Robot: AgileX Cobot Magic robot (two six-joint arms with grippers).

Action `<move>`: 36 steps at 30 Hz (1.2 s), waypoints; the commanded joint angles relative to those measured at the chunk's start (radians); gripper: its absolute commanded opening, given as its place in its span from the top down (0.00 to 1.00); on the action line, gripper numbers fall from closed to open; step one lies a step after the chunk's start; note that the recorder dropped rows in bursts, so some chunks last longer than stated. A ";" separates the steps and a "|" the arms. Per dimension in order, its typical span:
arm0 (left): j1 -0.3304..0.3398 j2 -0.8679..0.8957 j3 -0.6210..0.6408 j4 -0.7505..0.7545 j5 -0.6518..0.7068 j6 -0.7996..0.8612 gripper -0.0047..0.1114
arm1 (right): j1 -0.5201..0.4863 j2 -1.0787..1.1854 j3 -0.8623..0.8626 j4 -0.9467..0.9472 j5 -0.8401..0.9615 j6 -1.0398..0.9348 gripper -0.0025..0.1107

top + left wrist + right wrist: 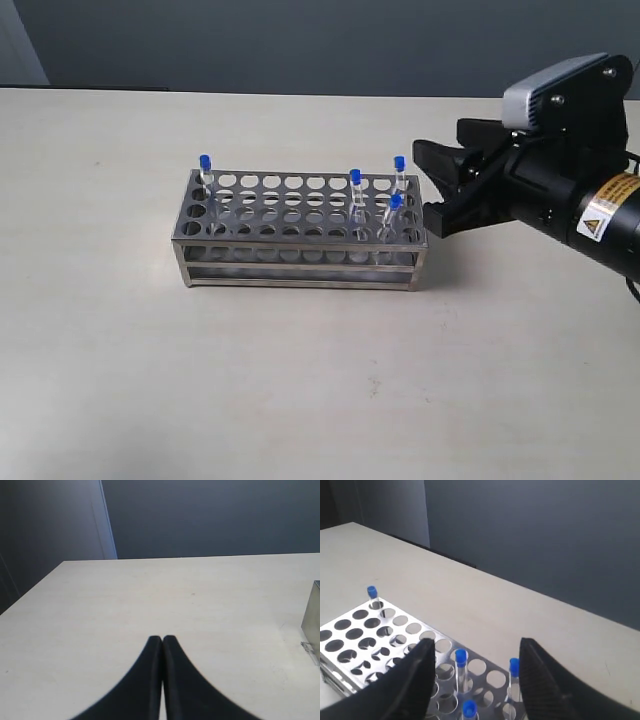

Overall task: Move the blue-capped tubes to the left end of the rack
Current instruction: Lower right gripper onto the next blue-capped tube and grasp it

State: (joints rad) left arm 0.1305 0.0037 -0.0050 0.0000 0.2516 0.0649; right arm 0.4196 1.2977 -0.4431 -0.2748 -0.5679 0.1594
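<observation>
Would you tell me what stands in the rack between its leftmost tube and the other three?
Only empty holes of the rack, from the leftmost tube to the nearest other tube, in the exterior view.

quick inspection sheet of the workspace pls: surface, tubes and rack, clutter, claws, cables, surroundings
surface: pale table, no spills or marks of note
job's things: steel rack; one blue-capped tube in a hole at its left end, three blue-capped tubes at its right end
clutter: nothing seen
grippers: left claw shut, empty, over the table; right claw open, empty, beside the rack's right end
cables: a black one along the right arm
surroundings: dark grey wall behind the table
</observation>
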 commanded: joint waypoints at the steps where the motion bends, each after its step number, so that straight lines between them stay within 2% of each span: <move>1: 0.005 -0.004 0.005 0.000 -0.012 -0.004 0.96 | -0.001 0.021 -0.030 0.058 -0.046 -0.117 0.54; 6: 0.005 -0.004 0.005 0.000 -0.012 -0.004 0.96 | -0.001 0.150 -0.127 0.144 -0.046 -0.266 0.54; 15: 0.005 -0.004 0.005 0.000 -0.012 -0.004 0.96 | -0.001 0.441 -0.295 0.177 -0.099 -0.278 0.54; 25: 0.005 -0.004 0.005 0.000 -0.012 -0.004 0.96 | -0.001 0.507 -0.375 0.226 -0.062 -0.294 0.54; 36: 0.005 -0.004 0.005 0.000 -0.012 -0.004 0.96 | -0.001 0.577 -0.383 0.226 -0.043 -0.292 0.54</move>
State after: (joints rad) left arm 0.1305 0.0037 -0.0050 0.0000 0.2516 0.0649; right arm 0.4196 1.8610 -0.8204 -0.0567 -0.6080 -0.1273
